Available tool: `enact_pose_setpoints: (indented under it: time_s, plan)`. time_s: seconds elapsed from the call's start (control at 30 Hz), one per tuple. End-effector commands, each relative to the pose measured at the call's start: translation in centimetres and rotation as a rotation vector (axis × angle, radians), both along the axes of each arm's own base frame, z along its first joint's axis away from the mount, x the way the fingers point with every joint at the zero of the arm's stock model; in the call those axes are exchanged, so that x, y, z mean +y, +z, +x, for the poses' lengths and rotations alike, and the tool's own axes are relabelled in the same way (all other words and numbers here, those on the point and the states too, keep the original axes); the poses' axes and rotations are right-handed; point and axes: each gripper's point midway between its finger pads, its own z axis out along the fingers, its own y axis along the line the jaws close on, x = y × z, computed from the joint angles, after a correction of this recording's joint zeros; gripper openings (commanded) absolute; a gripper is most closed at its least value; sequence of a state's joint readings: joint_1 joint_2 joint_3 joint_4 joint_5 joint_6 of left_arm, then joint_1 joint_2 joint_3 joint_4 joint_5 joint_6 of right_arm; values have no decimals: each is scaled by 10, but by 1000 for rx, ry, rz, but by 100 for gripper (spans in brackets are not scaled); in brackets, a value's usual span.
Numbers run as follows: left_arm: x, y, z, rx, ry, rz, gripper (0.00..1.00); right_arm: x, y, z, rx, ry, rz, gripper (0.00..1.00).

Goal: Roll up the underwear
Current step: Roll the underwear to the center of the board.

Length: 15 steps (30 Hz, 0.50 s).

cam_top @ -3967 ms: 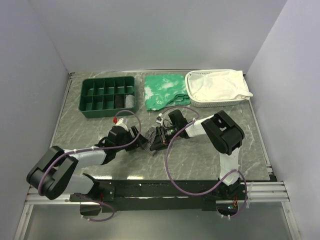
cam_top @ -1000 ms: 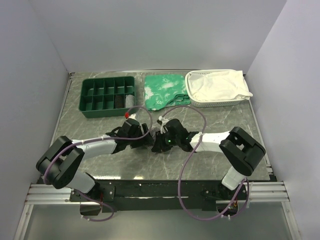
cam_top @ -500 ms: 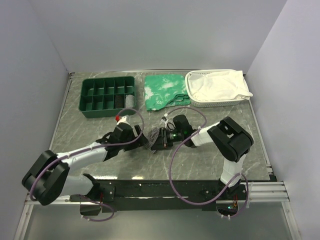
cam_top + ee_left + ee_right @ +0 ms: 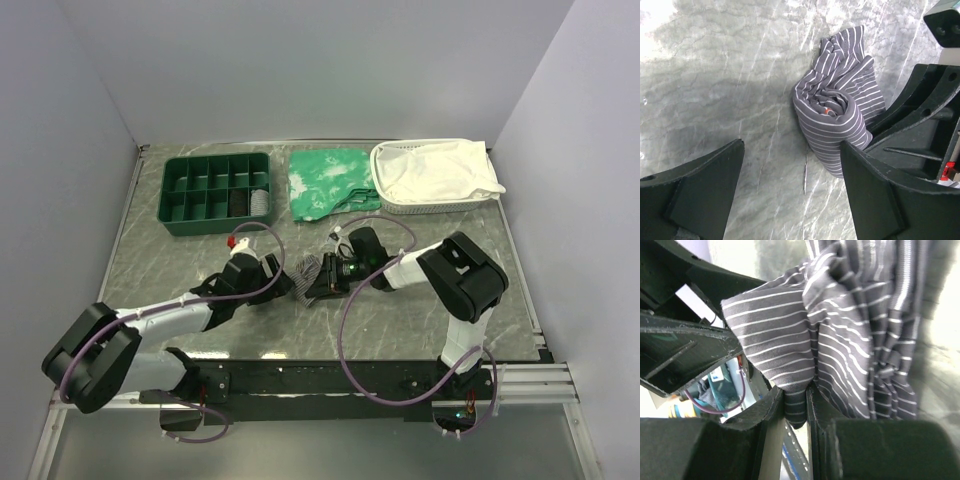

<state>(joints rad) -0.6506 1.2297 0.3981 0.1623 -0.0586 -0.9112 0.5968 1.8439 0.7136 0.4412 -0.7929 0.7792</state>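
- Top view: I find the underwear (image 4: 306, 269) bunched on the marble table (image 4: 180, 255) at mid-frame, between the two grippers. The left gripper (image 4: 283, 287) reaches in from the lower left and the right gripper (image 4: 318, 284) from the right. A green compartment tray (image 4: 215, 190), a green patterned cloth (image 4: 330, 180) and a white cloth (image 4: 435, 170) in a basket sit along the upper edge.
- Left wrist view: the left gripper (image 4: 790, 150) has its jaws spread wide and grips nothing. The underwear (image 4: 832, 125) lies right of centre as a partial roll with a loose tail running up the frame. An orange-red speck shows at the roll's core. The roll's lower right end lies against the right-hand finger (image 4: 880, 200).
- Right wrist view: the right gripper (image 4: 796, 400) has its jaws pinched onto a fold of the underwear (image 4: 840, 340), and the striped fabric fills the upper right of the frame.
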Motion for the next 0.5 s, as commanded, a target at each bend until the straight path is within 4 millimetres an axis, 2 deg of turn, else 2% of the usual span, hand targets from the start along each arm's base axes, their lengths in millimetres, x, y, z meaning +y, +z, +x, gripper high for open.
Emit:
enact_pose_setpoints:
  time_s: [0.0,0.13,0.33,0.47]
  plan:
    - [-4,7,13,-60,19,-27,83,-11,-20,8,78,-85,-106,9]
    - [-4,5,17,-77,25,-23,83,-9,-24,9,97,-77,-108,9]
    - [-6,22,23,-146,37,-69,83,-9,-24,11,89,-59,-118,10]
    - [-7,24,25,-163,39,-76,83,-8,-22,12,85,-55,-116,11]
